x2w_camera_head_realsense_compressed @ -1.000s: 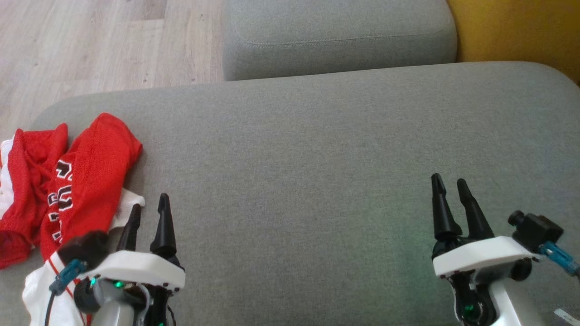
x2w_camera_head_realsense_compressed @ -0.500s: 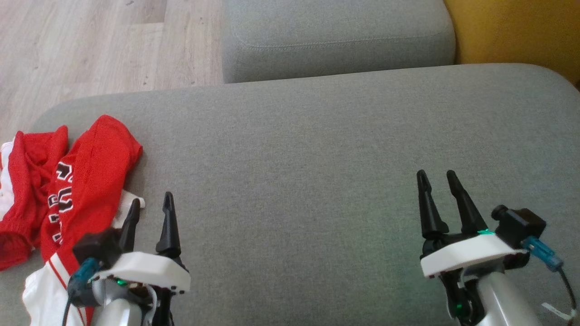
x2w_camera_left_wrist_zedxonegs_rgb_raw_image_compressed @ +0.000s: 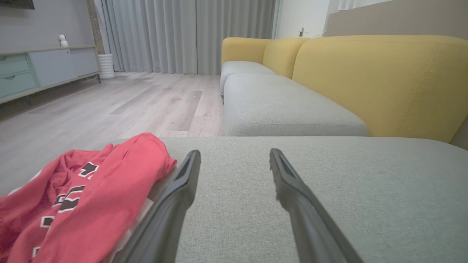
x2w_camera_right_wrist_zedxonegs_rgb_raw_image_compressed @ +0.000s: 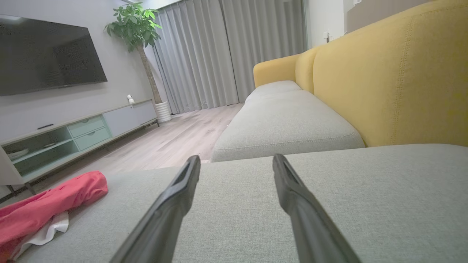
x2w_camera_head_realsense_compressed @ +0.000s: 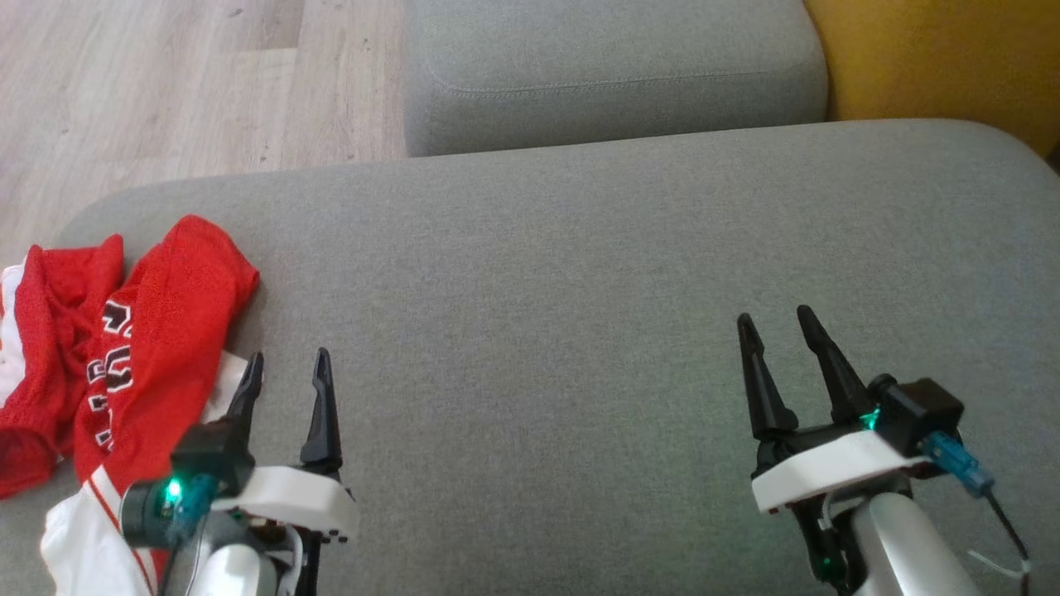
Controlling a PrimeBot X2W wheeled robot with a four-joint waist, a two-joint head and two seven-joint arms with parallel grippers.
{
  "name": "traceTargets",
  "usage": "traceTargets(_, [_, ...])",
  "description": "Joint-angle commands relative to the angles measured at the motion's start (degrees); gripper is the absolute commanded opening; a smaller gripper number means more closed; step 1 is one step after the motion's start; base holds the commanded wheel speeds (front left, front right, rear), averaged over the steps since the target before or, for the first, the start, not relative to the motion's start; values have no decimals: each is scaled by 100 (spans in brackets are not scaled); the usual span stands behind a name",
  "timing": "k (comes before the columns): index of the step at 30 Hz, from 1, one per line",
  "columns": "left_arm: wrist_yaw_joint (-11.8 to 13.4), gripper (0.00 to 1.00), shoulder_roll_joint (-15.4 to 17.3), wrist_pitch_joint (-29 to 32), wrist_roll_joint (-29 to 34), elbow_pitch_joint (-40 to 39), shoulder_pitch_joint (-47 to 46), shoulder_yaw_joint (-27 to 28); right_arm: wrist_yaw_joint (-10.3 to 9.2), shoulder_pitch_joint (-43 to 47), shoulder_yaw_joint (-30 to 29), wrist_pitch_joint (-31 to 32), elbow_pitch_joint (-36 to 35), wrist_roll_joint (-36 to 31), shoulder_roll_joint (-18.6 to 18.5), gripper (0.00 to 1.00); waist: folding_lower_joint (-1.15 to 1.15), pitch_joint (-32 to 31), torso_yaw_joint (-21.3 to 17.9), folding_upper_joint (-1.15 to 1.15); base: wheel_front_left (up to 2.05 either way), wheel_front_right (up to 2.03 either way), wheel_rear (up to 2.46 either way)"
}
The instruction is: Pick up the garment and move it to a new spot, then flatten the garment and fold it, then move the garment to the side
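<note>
The garment (x2w_camera_head_realsense_compressed: 157, 331) is a red jersey with black-and-white lettering and white trim, lying crumpled at the left end of the grey sofa cushion (x2w_camera_head_realsense_compressed: 580, 273). In the left wrist view the garment (x2w_camera_left_wrist_zedxonegs_rgb_raw_image_compressed: 84, 197) lies just left of my left finger. My left gripper (x2w_camera_head_realsense_compressed: 287, 370) hovers open beside the garment's right edge, nothing between its fingers. My right gripper (x2w_camera_head_realsense_compressed: 774, 329) stands open over bare cushion far to the right, holding nothing. From the right wrist view the garment (x2w_camera_right_wrist_zedxonegs_rgb_raw_image_compressed: 47, 208) lies far off to the left.
A second grey seat cushion (x2w_camera_head_realsense_compressed: 613, 74) lies beyond the work cushion, with a yellow sofa back (x2w_camera_head_realsense_compressed: 936, 58) at the right. Wooden floor (x2w_camera_head_realsense_compressed: 166, 83) lies past the cushion's left and far edges. A TV cabinet (x2w_camera_right_wrist_zedxonegs_rgb_raw_image_compressed: 73, 135) stands across the room.
The left gripper has shifted slightly right and forward along the garment's edge. The right gripper has moved left and a little forward. Both stayed open; the garment has not moved.
</note>
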Motion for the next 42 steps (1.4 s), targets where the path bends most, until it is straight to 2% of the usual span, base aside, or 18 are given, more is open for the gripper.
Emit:
traceTargets(1, [49,100,76,-85,198,-229,-370,120,-4,-368,168,-94,-162,-180,-5,100,0,-6,-2,0,0,0,0])
traceTargets(6, [87,100,75,-168,547,-247,-379,91,-4,-398,228,-179,-154,-481,0,100,0,-28,-13,0,0,0,0])
traceTargets(28, [68,100,61,-170,585,-245,-379,112,-4,-367,146,-181,-166,-451,35,100,0,-35,58,0,0,0,0])
traceTargets(33, [50,100,65,-170,558,-165,-405,149,-4,-336,153,-181,-265,-361,-2,100,0,-41,275,0,0,0,0])
traceTargets(42, [38,100,80,-170,461,-70,-437,279,-4,-256,512,-181,-260,-67,-45,100,0,-53,1004,0,0,0,0])
